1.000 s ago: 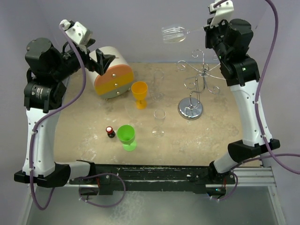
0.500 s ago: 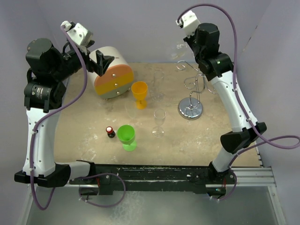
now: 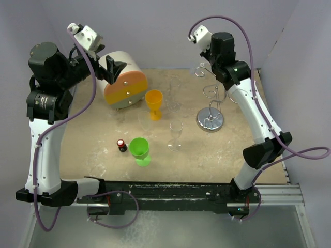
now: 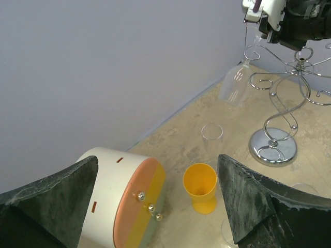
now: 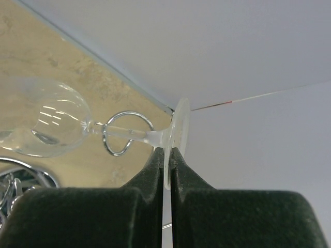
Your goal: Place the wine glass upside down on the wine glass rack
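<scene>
- The right gripper [image 5: 166,155], at the upper centre of the overhead view, pinches the wine glass [image 4: 235,85] by its foot.
- The glass hangs tilted, bowl down, its stem crossing a loop of the wine glass rack [image 4: 282,111].
- The left gripper [image 4: 158,165], upper left, is spread wide and holds nothing.

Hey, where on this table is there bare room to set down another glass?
Bare tabletop lies at the near right, between the clear glass, the base of the wine glass rack and the front edge, and at the near left, left of the red-capped bottle. The middle, around the orange cup and green cup, is crowded.
</scene>
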Tool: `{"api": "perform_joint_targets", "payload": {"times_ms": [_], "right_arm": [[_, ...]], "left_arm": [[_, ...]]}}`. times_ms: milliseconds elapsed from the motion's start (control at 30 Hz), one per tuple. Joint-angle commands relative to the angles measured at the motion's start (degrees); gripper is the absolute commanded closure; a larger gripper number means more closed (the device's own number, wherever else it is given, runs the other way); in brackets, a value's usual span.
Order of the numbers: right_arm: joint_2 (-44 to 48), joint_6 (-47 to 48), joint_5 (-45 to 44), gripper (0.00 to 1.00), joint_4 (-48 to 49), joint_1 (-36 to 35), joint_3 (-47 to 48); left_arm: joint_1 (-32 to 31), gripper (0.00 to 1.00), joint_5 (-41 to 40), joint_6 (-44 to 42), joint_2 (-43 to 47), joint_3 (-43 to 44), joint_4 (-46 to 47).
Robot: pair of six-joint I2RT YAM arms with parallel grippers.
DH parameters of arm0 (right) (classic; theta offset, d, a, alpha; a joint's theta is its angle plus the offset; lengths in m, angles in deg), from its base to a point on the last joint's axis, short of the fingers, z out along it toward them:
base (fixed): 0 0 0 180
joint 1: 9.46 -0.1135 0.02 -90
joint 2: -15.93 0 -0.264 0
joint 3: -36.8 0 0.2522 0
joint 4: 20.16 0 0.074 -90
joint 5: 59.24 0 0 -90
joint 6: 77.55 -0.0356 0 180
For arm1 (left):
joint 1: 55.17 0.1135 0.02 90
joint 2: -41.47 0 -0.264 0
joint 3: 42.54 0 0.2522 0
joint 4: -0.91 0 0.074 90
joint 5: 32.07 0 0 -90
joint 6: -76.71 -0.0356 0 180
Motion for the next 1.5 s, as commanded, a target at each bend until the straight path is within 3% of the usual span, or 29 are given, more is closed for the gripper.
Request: {"api": "perform_joint_targets", "payload": {"times_ms": [0,600,1467], "right_arm": [[2.85,1.4,0.42,1.0,1.17,-0.38,-0.33],[5.54,7.13,-3.86,1.0,0.46,-0.38,-3.55],[3.86,18.19,-11.92,1.0,14.75,-0.33,-8.12]], "left_arm": [[0.48,0.01,1.27,-0.85,1.09,0.21,1.73],[0.49,0.01,1.89,-0.79,0.71,0.14,1.59],[0.5,0.01,1.98,-0.9,1.41,0.18,1.67]]}}
